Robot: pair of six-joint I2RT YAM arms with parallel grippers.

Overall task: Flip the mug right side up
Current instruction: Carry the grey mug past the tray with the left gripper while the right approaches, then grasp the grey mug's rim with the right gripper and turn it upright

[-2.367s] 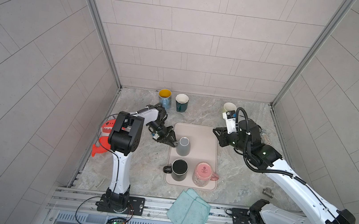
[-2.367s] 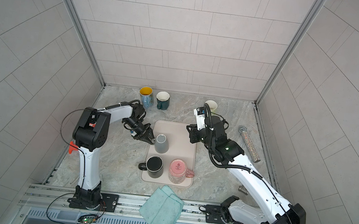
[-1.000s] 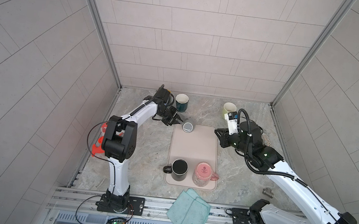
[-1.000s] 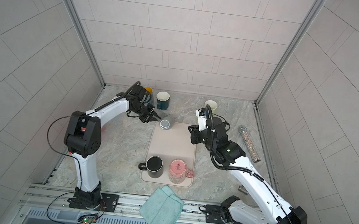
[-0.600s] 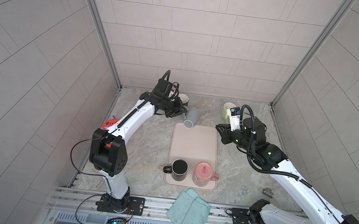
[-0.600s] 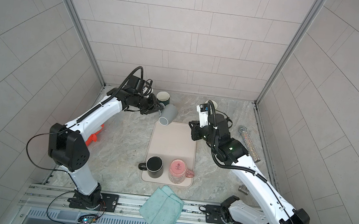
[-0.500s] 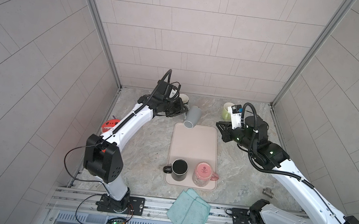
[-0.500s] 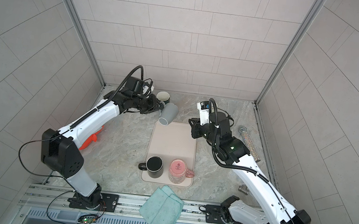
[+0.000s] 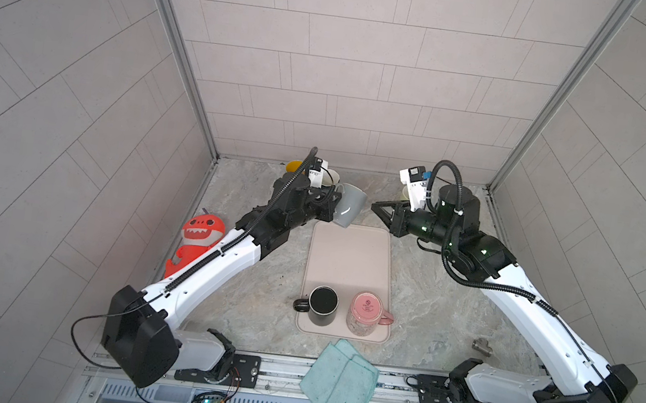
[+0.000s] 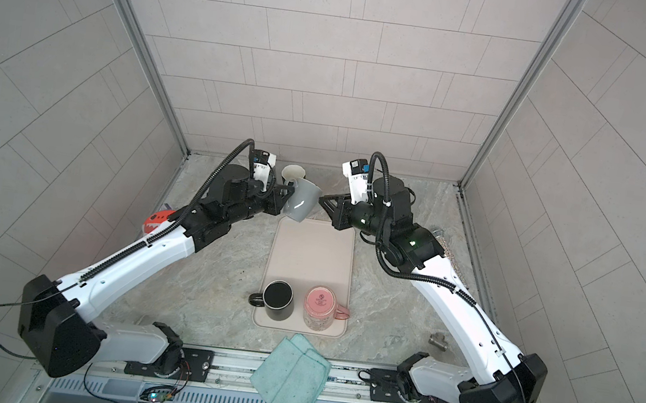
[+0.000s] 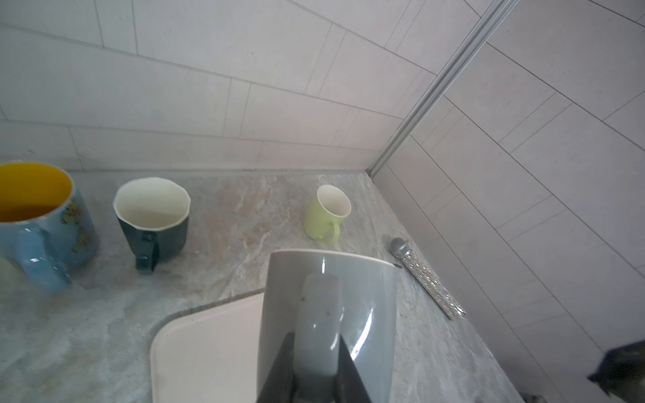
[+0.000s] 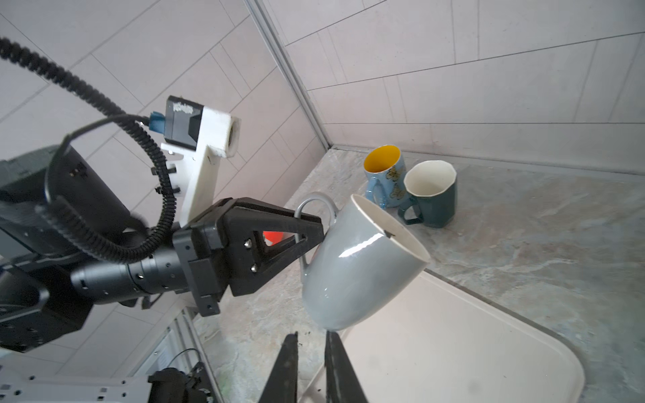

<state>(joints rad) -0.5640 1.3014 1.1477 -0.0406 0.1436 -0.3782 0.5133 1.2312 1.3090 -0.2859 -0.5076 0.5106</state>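
mug (image 9: 347, 210) — tilted, aloft over tray (image 9: 347, 264) far edge | left tool (image 12: 309, 232) grips handle

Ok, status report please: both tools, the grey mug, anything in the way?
Left tool shut on grey mug handle. Mug in air over far corner of tray, tilted, mouth upward. Right tool slightly open, empty, close beside it, not touching.

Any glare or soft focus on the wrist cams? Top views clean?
Left wrist: bright reflections streak the grey mug, and the nearby blue mug is soft. Right wrist: one bright highlight on the grey mug, mostly sharp. Both top views: even light, no glare, wall tiles bowed by the wide lens.
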